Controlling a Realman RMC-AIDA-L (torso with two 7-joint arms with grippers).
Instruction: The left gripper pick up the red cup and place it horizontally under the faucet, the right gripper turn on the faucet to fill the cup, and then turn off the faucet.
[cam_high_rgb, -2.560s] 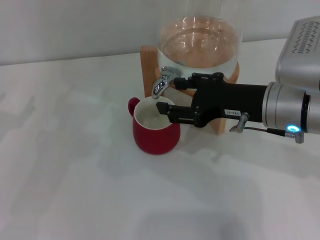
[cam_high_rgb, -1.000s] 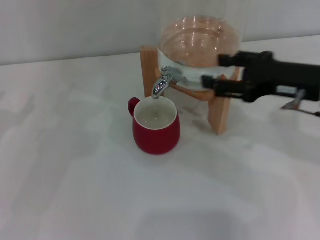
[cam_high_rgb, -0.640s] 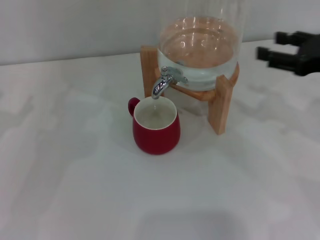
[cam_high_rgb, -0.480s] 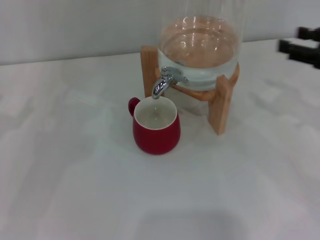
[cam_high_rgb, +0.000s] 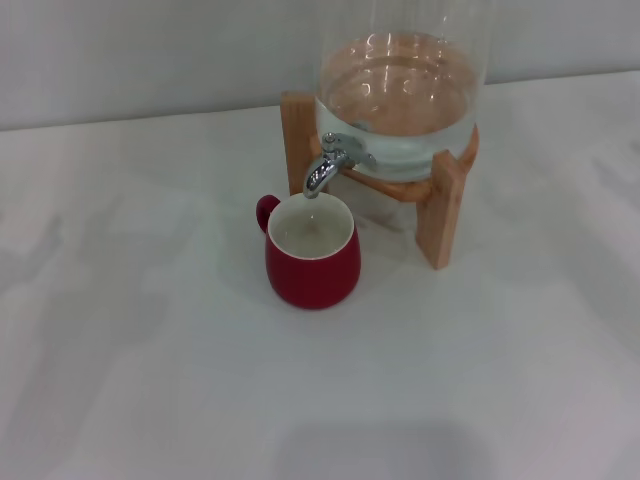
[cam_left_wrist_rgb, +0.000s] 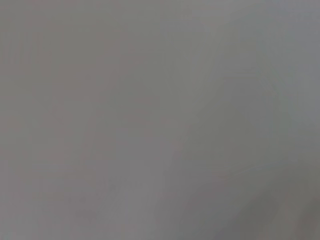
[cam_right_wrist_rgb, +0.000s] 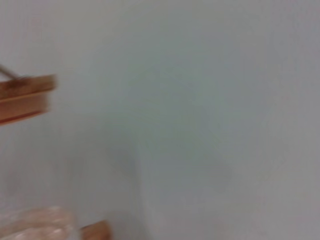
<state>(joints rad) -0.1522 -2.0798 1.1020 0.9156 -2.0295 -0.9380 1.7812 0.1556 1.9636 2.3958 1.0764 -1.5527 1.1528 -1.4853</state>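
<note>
The red cup (cam_high_rgb: 312, 257) stands upright on the white table, its cream inside open to the top and its handle toward the back left. The chrome faucet (cam_high_rgb: 326, 166) hangs right above the cup's mouth, fitted to the clear glass dispenser (cam_high_rgb: 400, 95) in its wooden stand (cam_high_rgb: 441, 215). No water stream shows. Neither gripper is in the head view. The left wrist view is plain grey. The right wrist view holds bits of the wooden stand (cam_right_wrist_rgb: 27, 97) and the glass dispenser against the white surface.
The white table (cam_high_rgb: 150, 350) spreads around the cup and stand, with a pale wall behind. A dim shadow lies at the table's front edge.
The right gripper has pulled back from the faucet to the right and left the head view. The cup and faucet have not moved.
</note>
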